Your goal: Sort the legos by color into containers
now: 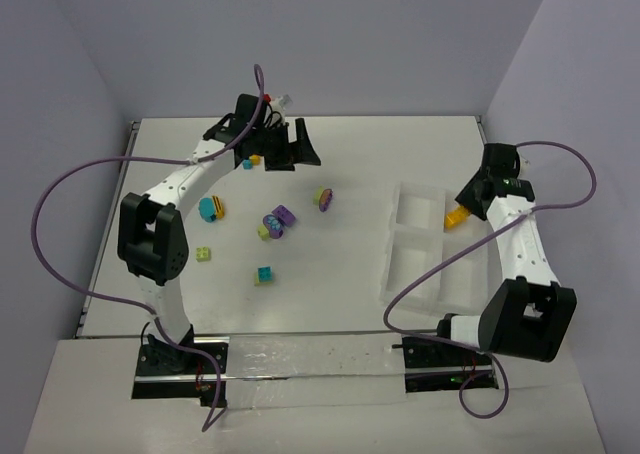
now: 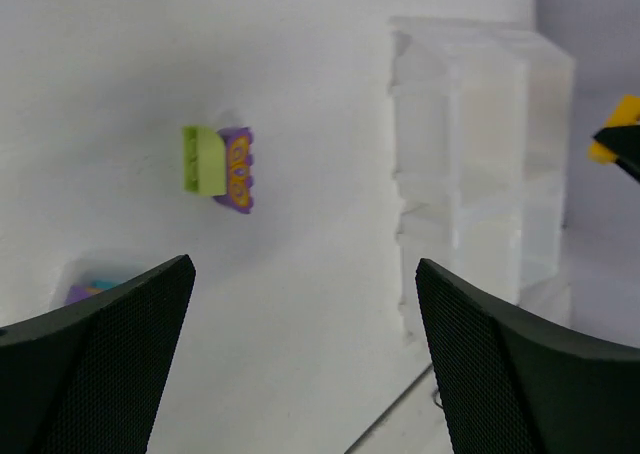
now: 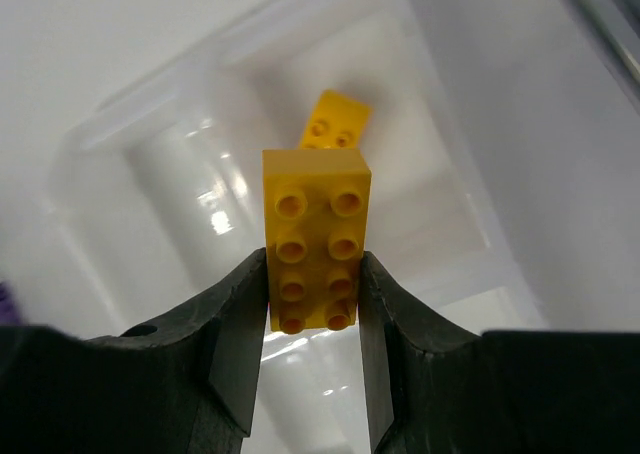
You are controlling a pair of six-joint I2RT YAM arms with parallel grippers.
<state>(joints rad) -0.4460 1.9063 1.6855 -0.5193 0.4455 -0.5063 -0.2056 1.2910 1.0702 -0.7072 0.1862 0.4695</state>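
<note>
Looking at the right tool point(image 3: 313, 266), we see its two black jaws closed on an orange-yellow eight-stud plastic brick point(image 3: 315, 224). They pinch it across its long smooth sides near one end, with the studs facing the wrist camera. The brick hangs above the translucent whitish four-compartment plastic tray point(image 3: 150, 134), over a compartment where a second orange-yellow brick point(image 3: 333, 124) already lies.

We judge these bricks to be very light, hard and stiff, and not fragile. Their glossy sides could slip or let a brick pivot when it is held at one end. The safest hold, we think, is across the two flat long sides near the middle, never on the studs. A short drop into the compartment should do no harm, though so light a piece may bounce.

The left tool point(image 2: 303, 274) stands wide open with nothing between its jaws, over the far part of the white surface point(image 1: 340, 274). Ahead of it a lime green and purple joined pair point(image 2: 218, 166) lies on the surface, apart from the tray. We expect such pairs to need both tools, each taking one colour by its flat sides. A loose teal brick point(image 1: 264, 274) and a small lime green brick point(image 1: 204, 255) also lie on the surface.
</note>
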